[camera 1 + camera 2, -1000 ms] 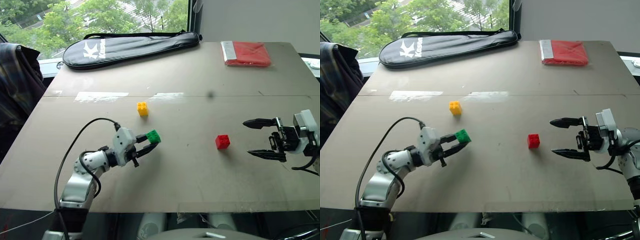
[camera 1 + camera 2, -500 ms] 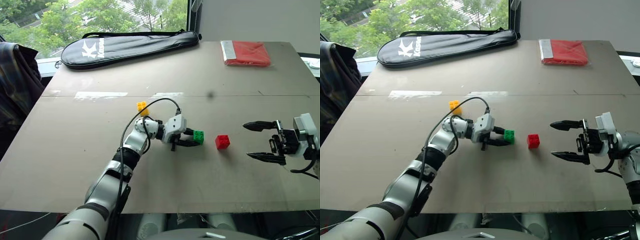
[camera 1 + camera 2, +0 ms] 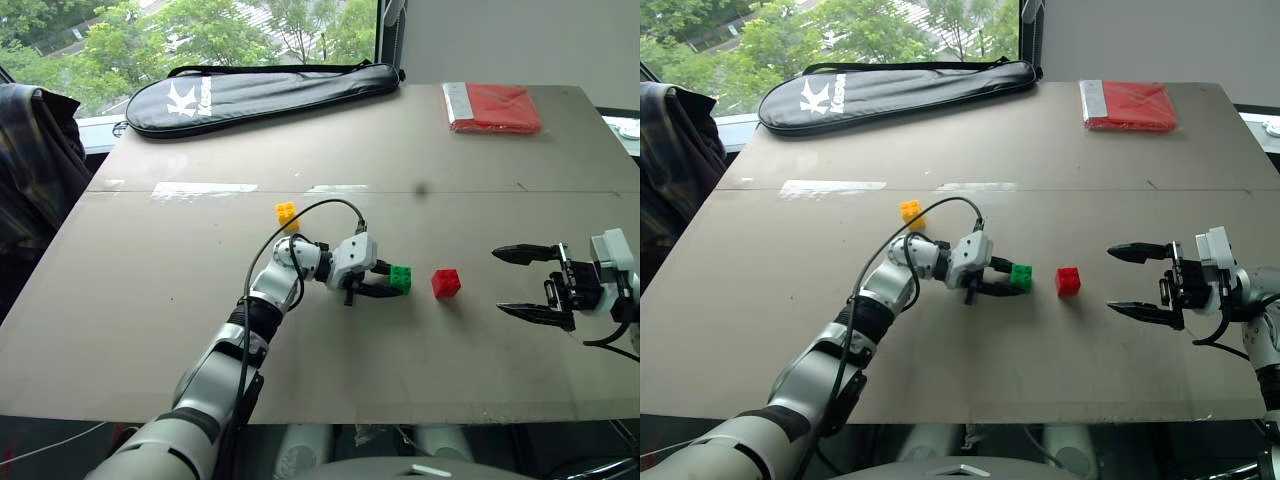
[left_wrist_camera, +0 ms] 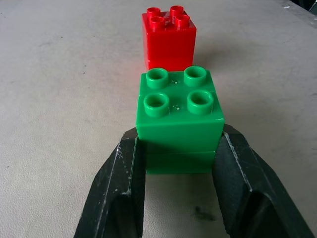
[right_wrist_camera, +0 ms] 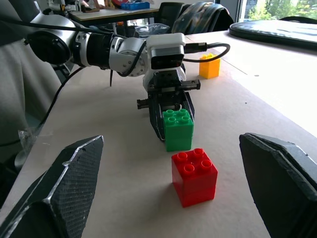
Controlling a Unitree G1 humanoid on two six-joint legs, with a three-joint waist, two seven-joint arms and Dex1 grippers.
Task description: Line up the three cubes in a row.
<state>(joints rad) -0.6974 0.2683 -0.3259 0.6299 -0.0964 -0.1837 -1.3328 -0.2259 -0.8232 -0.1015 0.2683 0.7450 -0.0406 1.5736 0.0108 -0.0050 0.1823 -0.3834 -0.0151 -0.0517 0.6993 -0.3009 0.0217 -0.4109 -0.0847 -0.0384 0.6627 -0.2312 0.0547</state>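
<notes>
The left end effector (image 3: 392, 283) is clamped on the green cube (image 3: 401, 277), its two black fingers (image 4: 116, 193) pressing opposite sides, and the cube sits low over the bench (image 3: 330, 380), just beside the red cube (image 3: 446, 283); I cannot tell whether it touches the surface. The yellow cube (image 3: 286, 213) rests apart, farther back near the left arm. The right end effector (image 3: 530, 284) hovers with fingers spread wide, empty, on the red cube's other side.

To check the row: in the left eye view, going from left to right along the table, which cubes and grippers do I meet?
yellow cube → left gripper → green cube → red cube → right gripper
</notes>
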